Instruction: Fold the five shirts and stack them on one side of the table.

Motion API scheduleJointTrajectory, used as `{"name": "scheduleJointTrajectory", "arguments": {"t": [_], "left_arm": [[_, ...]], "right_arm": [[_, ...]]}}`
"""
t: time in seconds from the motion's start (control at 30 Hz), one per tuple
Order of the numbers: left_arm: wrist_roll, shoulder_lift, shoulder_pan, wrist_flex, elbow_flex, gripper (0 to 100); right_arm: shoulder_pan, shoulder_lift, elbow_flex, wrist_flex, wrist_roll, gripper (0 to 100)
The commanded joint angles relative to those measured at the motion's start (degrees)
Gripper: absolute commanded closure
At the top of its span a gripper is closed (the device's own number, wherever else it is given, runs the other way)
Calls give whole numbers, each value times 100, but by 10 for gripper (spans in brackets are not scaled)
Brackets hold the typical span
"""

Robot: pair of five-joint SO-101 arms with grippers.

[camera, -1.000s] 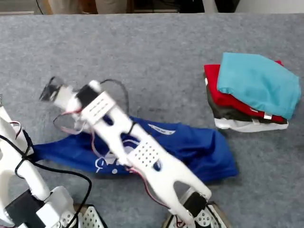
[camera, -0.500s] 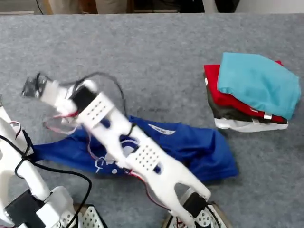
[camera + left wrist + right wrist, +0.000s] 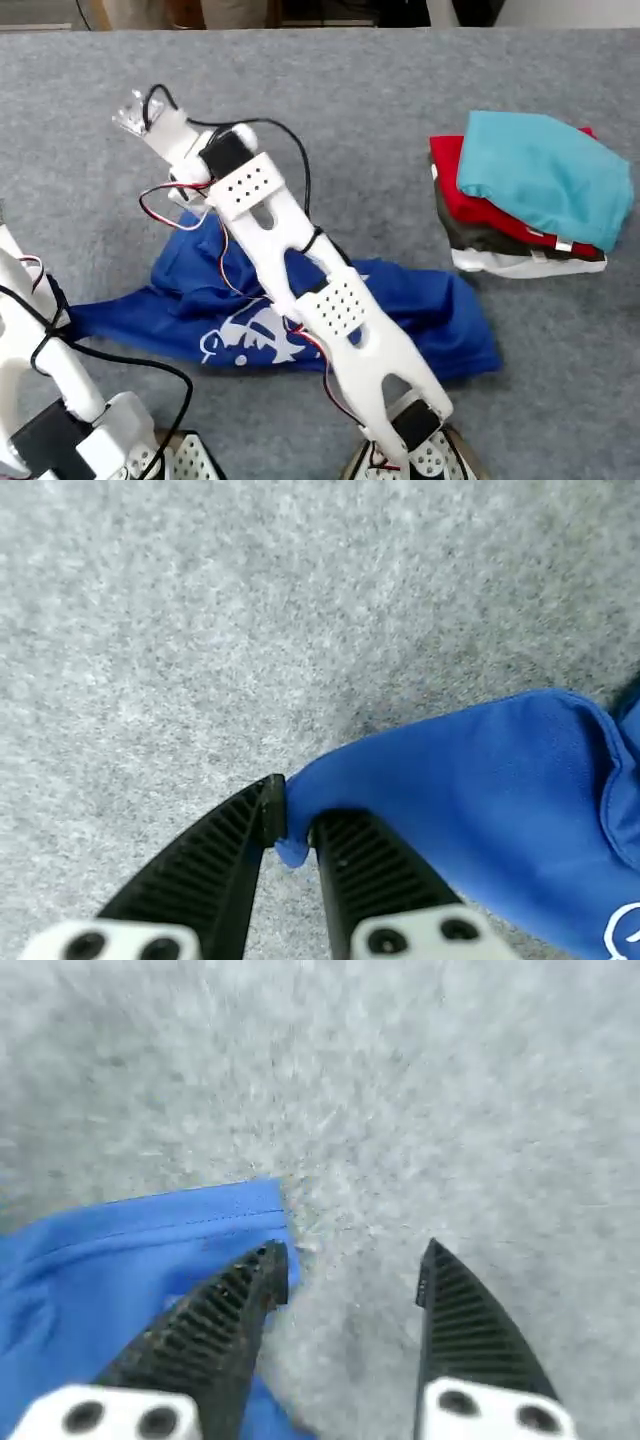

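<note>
blue shirt (image 3: pixel 430 310) lies spread and rumpled on the grey bench (image 3: pixel 400 90), unfolded, with a white print on the half toward the arm bases. part of its left half is bunched up and turned over onto itself.

left end effector (image 3: pixel 295 818): narrow, clamped on a pinched corner of the blue shirt, with a little nub of fabric poking out between the fingers. the rest of the shirt trails away from the grip, low over the bench.

right end effector (image 3: pixel 352 1260): wide apart, holding nothing. one finger (image 3: pixel 240 1290) sits over the blue shirt's hemmed edge, the other over bare bench just past that edge. in the high view this arm stretches across the blue shirt, its tip beyond the shirt's far edge.

stack of folded shirts (image 3: pixel 520 220): well apart from the blue shirt, beyond its right end. teal shirt (image 3: pixel 545 170) on top, red shirt (image 3: pixel 470 205) under it, then a dark one, white shirt (image 3: pixel 510 264) at the bottom.
</note>
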Motion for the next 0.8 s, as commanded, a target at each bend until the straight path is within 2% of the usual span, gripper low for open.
{"name": "scheduleJointTrajectory", "arguments": {"t": [0.0, 0.4, 0.47, 0.57, 0.77], "left_arm": [[-26, -154, -44, 0, -158, 978], [-9, -163, -53, 0, -158, 978], [-9, -171, -53, 0, -149, 979], [-9, -180, -70, 9, -149, 979], [-9, -189, -70, 237, -158, 979]], "right_arm": [[-198, 163, 277, -598, -44, 764], [-426, 708, 295, -756, 167, 766], [-444, 708, 303, -738, 281, 817], [-426, 708, 286, -738, 158, 993], [31, 462, -163, -440, -114, 996]]}}
